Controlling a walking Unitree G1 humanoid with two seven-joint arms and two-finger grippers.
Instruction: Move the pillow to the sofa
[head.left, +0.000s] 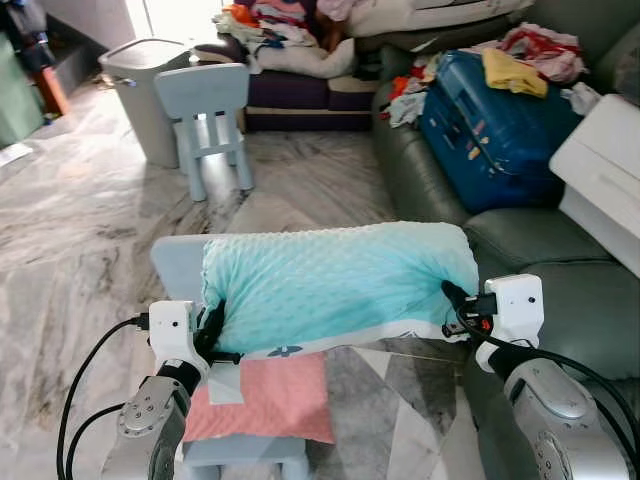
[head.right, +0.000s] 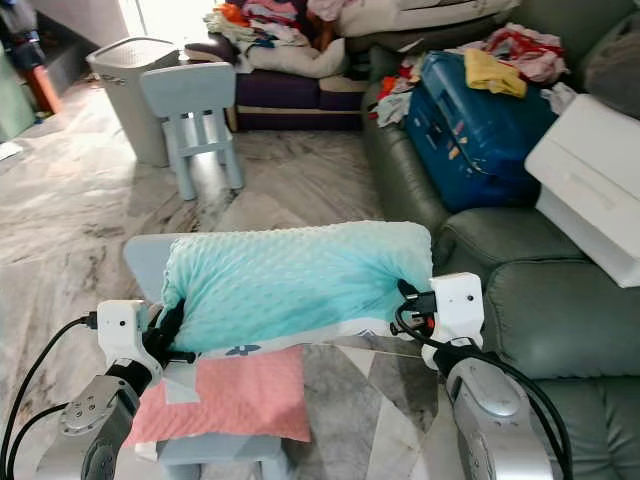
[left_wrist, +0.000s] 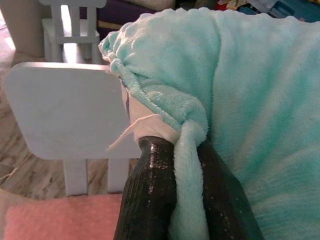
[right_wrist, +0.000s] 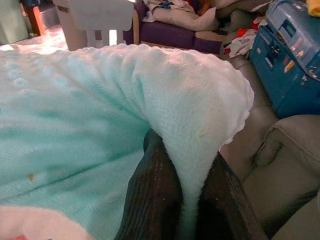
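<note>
Left tool (left_wrist: 187, 200) and right tool (right_wrist: 187, 200) each pinch the mint pillow (head.left: 340, 285); no writing legible.

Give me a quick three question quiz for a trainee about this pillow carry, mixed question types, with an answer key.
1. True or false: the left gripper and the right gripper each pinch one end of the mint pillow.
2. Multiple choice: what lies on the small chair below the pillow? A) a pink cushion B) a blue suitcase C) a white box
3. Short answer: which side of the robot is the grey sofa on?

Key:
1. True. Both wrist views show fabric clamped between the black fingers.
2. A, the pink cushion. The blue suitcase and white box sit on the sofa.
3. Its right.
</note>
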